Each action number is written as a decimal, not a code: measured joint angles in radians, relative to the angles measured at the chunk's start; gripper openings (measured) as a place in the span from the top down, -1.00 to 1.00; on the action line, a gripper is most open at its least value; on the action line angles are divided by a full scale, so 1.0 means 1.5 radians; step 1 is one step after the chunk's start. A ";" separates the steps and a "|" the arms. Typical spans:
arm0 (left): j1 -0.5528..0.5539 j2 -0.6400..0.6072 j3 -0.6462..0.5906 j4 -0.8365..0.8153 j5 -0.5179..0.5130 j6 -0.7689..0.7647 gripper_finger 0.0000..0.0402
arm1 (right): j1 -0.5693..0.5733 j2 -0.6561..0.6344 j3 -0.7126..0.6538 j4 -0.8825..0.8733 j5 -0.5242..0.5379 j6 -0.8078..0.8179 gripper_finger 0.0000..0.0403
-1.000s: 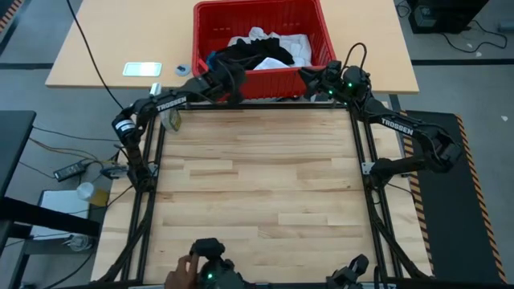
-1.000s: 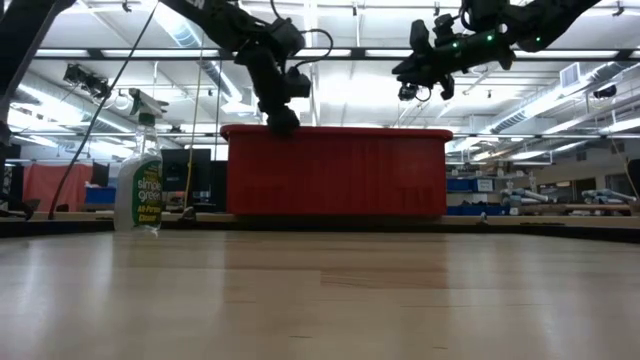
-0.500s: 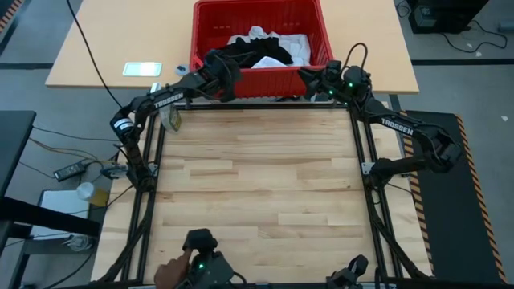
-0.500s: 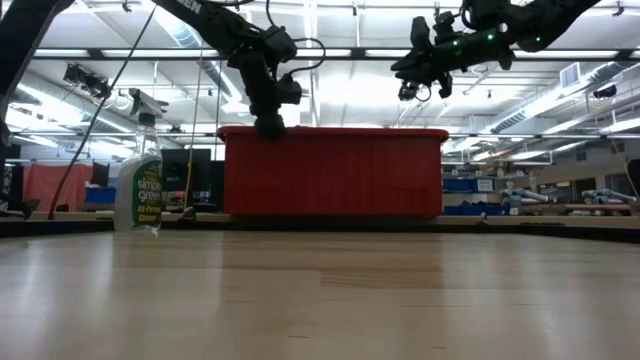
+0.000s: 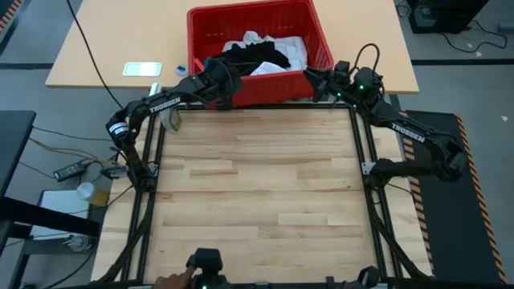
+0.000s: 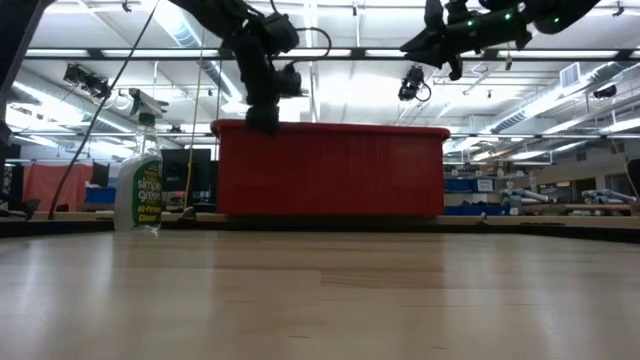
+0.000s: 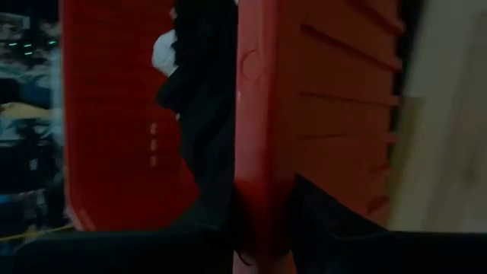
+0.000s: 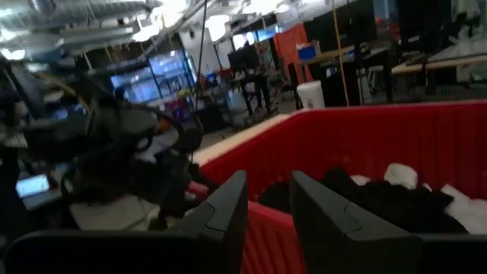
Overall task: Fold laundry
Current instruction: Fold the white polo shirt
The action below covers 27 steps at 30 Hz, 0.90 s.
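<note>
The red basket [image 5: 259, 88] stands on the tan table just past the wooden table's far edge. The laundry lies piled inside it: a black garment [image 5: 253, 54] over a white one [image 5: 283, 50]. My left gripper [image 5: 227, 85] is at the basket's near rim toward its left corner, shut on it [image 7: 262, 221]. My right gripper [image 5: 315, 77] hangs above the basket's near right corner, clear of the rim in the low view [image 6: 412, 42]. Its fingers stand a narrow gap apart [image 8: 268, 199] with nothing between them. My left gripper pinches the basket's near rim [image 7: 257, 164], one finger inside the wall by the black garment and one outside it. The fingers slant down from the near left side and lie across the rim [image 6: 262, 122]. The basket's left end looks slightly higher than its right.
A green spray bottle [image 6: 138, 190] stands by the wooden table's far left corner [image 5: 170, 117]. A flat white object [image 5: 142, 69] lies on the tan table left of the basket. A person's hand [image 5: 170, 281] shows at the near edge. The wooden top [image 5: 257, 185] is bare.
My left gripper has drawn the basket a little toward the table's left and near sides, and the basket's left end has come up slightly. My right gripper has risen a little above the basket's right corner.
</note>
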 joint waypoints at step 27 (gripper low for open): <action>-0.027 -0.068 0.000 -0.164 0.025 -0.272 0.05 | 0.020 0.413 0.469 -0.298 -0.039 -0.143 0.44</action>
